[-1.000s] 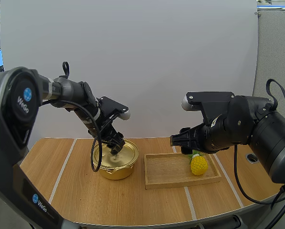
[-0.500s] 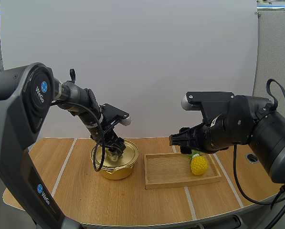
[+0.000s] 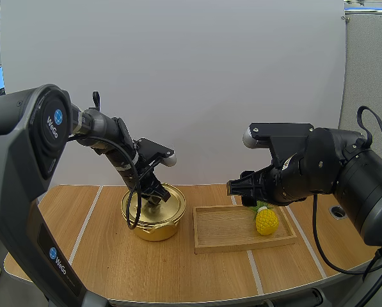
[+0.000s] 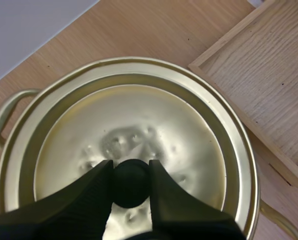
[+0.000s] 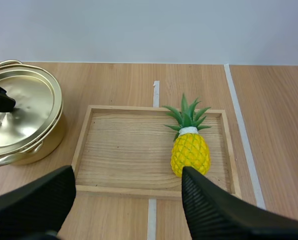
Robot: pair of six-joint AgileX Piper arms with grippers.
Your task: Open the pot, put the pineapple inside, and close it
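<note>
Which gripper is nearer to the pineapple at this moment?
Right. The right gripper hangs open over the tray, close to the pineapple. The left gripper is away at the pot, shut on the knob of the lid.

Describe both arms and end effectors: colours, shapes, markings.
The left arm and right arm are matte black to dark grey with bulky rounded joints. Each has a pale grey cap near the wrist. The left arm's base housing carries a blue-and-white WeGo logo. The left end effector and right end effector each have two black wedge-shaped fingers with ribbed faces.
</note>
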